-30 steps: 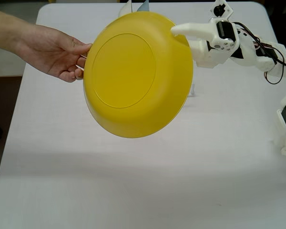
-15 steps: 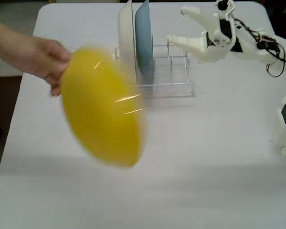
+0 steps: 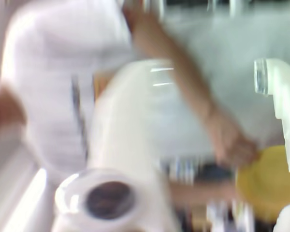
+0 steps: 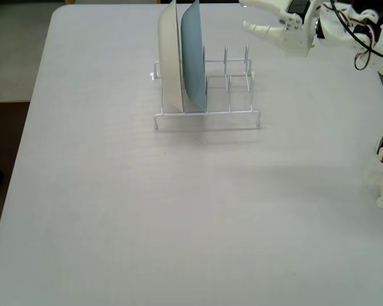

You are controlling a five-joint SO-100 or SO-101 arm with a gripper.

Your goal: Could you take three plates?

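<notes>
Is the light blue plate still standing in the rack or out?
In. The light blue plate stands upright on edge in the wire rack, beside the cream-white plate.

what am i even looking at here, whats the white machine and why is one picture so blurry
The white machine is a small robot arm; its two fingers form a gripper at the end, seen top right in the fixed view. That picture comes from a camera standing still, looking down on a pale table.

On the table stands a wire dish rack. Two plates stand upright in its left slots: a cream-white plate and, right beside it, a light blue plate. The slots to their right are empty.

The blurry picture comes from a camera riding on the arm's wrist. It shows a person in a white shirt holding a yellow plate, away from the rack.

The fingers are open and hold nothing.
</notes>
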